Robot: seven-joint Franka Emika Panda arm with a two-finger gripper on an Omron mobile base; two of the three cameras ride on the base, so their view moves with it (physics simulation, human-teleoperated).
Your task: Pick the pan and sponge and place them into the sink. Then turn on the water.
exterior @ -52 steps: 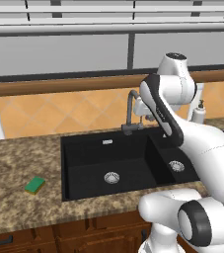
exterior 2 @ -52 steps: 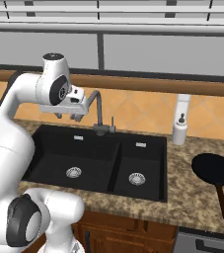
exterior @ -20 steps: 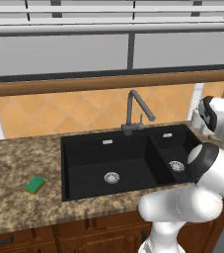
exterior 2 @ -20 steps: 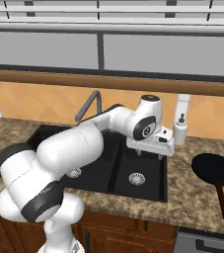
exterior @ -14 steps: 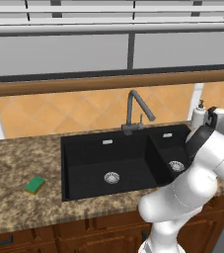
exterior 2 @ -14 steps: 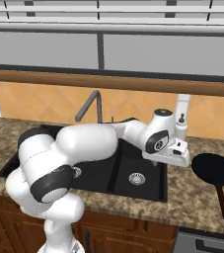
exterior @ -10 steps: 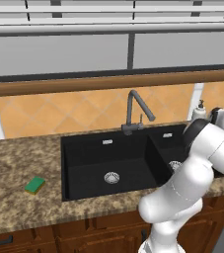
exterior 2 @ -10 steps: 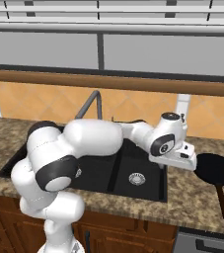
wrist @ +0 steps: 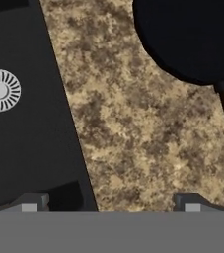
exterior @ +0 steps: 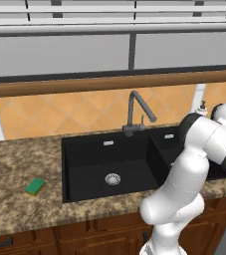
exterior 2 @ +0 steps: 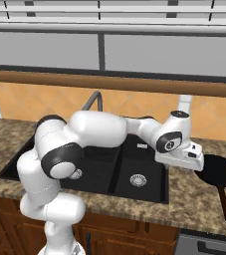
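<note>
Hand view: fingers (wrist: 108, 202) spread wide, empty, beside pan (wrist: 192, 34).

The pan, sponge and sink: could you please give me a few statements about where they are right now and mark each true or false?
1. The pan lies on the counter right of the sink. True.
2. The sponge is in the left basin. False: it lies on the counter left of the sink.
3. The gripper holds the pan. False: it is open and empty beside the pan.
4. No water runs from the faucet. True.
</note>
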